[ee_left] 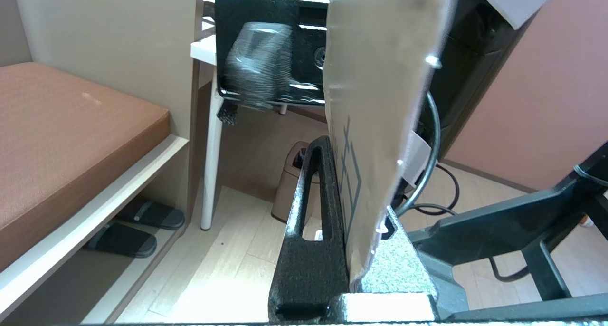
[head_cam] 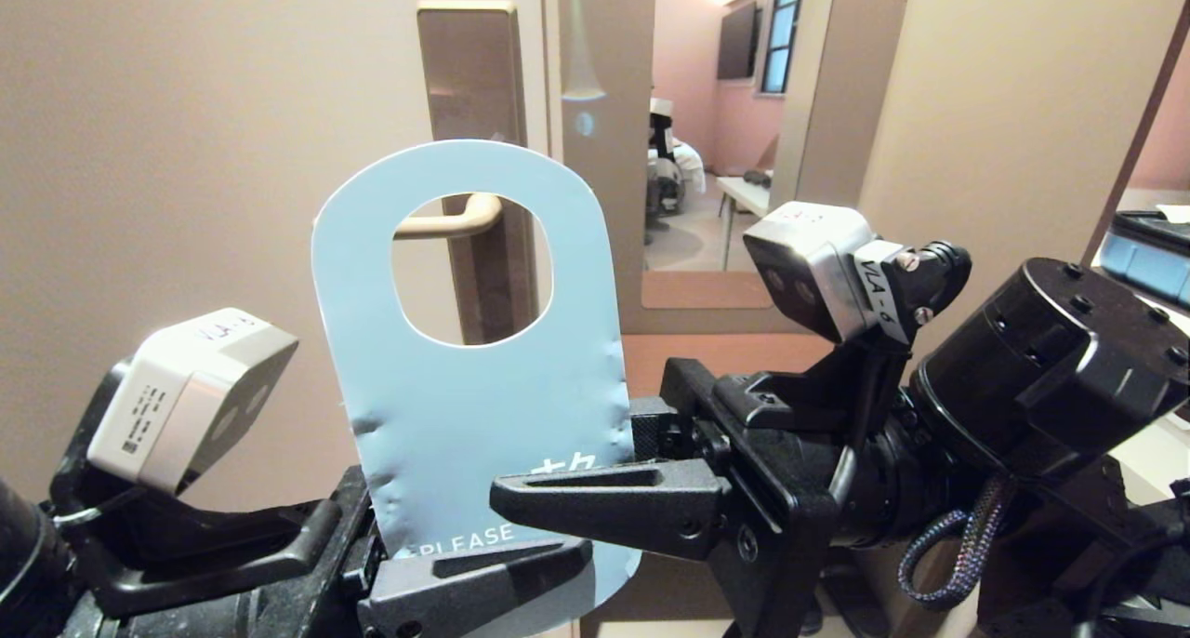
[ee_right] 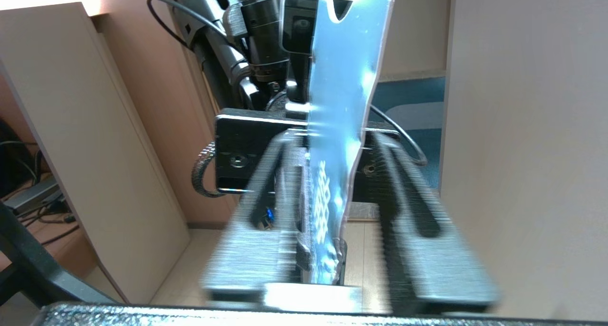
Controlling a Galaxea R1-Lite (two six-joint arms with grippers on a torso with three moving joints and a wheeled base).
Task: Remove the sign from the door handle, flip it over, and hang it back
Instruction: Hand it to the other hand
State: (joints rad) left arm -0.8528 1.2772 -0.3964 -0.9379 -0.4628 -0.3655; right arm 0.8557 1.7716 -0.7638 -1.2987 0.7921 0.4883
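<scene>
Your left gripper (head_cam: 483,573) has its fingers pressed together on the lower left edge of the sign (head_cam: 469,405), and it alone holds the card upright in front of the door. In the left wrist view the sign (ee_left: 375,117) rises straight out from between the two dark fingers (ee_left: 316,212), its pale face with grey print turned toward the nearer finger.

Your right gripper (head_cam: 604,475) reaches in from the right, at the card's lower right edge, just above the left fingers. Its fingers are parted: in the right wrist view the sign (ee_right: 339,126) stands edge-on in the gap, with the finger (ee_right: 418,221) on one side clear of the card and the other finger close beside it. That view is blurred at the fingers, so you cannot tell whether the closer one touches the card.

The light blue face looks back at you, with "PLEASE" readable just above the left fingers. The card is dented along both lower edges. It is off the door handle (head_cam: 451,221): the cream lever shows through the round hole, behind the card and above both grippers, and its tall brown plate (head_cam: 469,71) runs up beyond the card's top.
</scene>
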